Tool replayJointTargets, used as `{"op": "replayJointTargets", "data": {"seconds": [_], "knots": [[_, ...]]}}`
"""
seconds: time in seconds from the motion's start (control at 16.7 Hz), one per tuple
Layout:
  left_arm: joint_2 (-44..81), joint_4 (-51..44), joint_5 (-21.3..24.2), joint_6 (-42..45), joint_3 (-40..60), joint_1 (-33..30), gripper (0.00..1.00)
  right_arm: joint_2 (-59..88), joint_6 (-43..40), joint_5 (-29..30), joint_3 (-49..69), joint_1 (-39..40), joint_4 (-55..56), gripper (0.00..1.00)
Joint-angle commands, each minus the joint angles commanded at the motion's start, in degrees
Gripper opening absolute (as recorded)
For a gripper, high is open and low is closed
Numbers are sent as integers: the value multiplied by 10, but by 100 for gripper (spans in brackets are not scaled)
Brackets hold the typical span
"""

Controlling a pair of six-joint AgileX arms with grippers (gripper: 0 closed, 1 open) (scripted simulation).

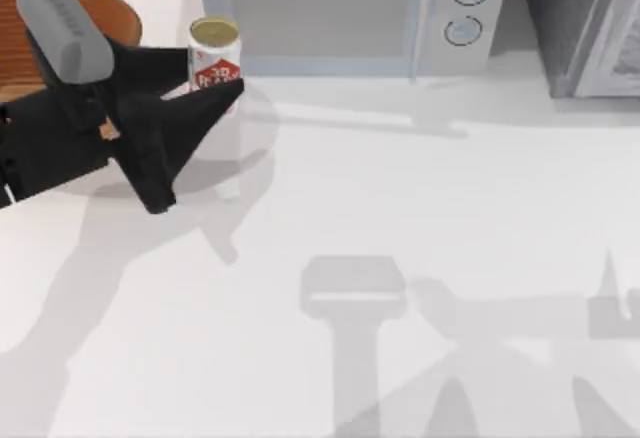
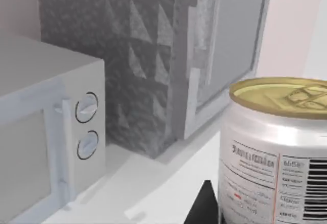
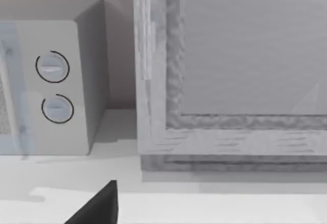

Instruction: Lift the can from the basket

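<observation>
The can, white with red markings and a dull gold top, hangs above the table just right of the basket, a brown woven bowl at the far left corner. My left gripper is shut on the can, and its black arm covers much of the basket. In the left wrist view the can looms close, upright, with a black fingertip beside it. A dark edge of my right gripper pokes into the right wrist view, facing the back wall's appliances.
A white microwave with two round knobs stands along the back edge, right of the can. A grey textured cabinet fills the far right corner. The white tabletop stretches open toward the front, crossed by arm shadows.
</observation>
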Motion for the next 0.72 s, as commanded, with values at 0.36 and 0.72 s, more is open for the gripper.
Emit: {"op": "replayJointTargets", "data": {"seconds": [0.36,0.72], "knots": [[177,99,89,0,85,-20,0,0,0,0,0,0,0,100],[360,191,173,-6,159,-40,0,0,0,0,0,0,0,100]]}}
